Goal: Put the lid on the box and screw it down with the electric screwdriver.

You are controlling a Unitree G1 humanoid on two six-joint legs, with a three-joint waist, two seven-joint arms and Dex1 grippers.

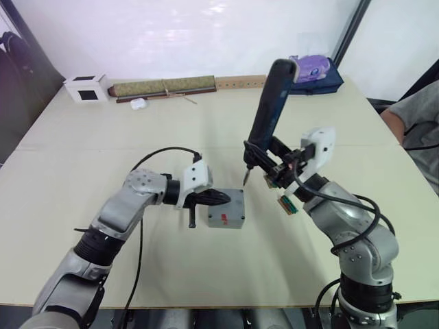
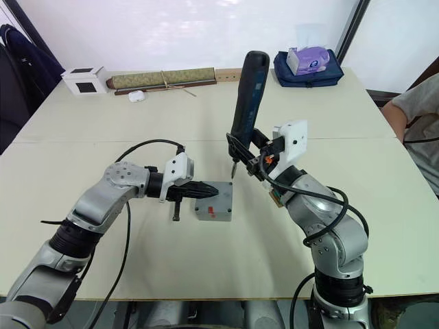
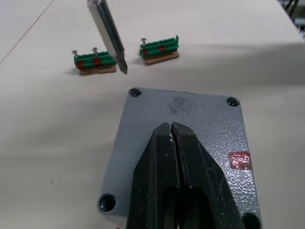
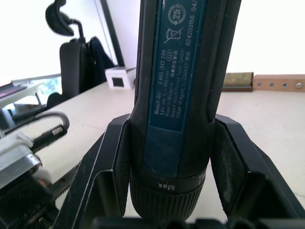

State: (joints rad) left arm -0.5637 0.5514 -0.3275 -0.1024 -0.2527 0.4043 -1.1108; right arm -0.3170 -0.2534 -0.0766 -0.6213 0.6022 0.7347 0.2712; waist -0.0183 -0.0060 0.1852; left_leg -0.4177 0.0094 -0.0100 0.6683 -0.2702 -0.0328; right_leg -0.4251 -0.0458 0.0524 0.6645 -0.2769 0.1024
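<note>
From the head camera, the small square grey plastic lid (image 1: 227, 208) sits on the deeper grey plastic box (image 1: 225, 221), whose red mark faces the near edge, around the middle of the pale table (image 1: 103, 130). The left gripper (image 1: 218, 198) lies flat on the lid with its two black fingers pressed together, gripping nothing; this looks meant to pin the lid against turning. The right gripper (image 1: 264, 152) is clamped around the long black cylindrical electric screwdriver (image 1: 264, 116), held nearly upright with its thin bit hanging just above the table, just beyond the box's far right corner. Open table lies on all sides of the box, and the white cube with a black face (image 1: 86, 88) and the long olive roll (image 1: 164, 86) at the far edge are well apart from the work.

In the left wrist view, the closed fingers (image 3: 174, 157) rest along the lid's midline, leaving the corner screw holes uncovered. The metal bit (image 3: 110, 33) hangs beyond the far edge, in front of two small green strips (image 3: 159, 46) holding screws, so it probably needs a short move onto a corner.

In the right wrist view, the black fingers (image 4: 105, 157) hug the screwdriver's barrel on both sides.
</note>
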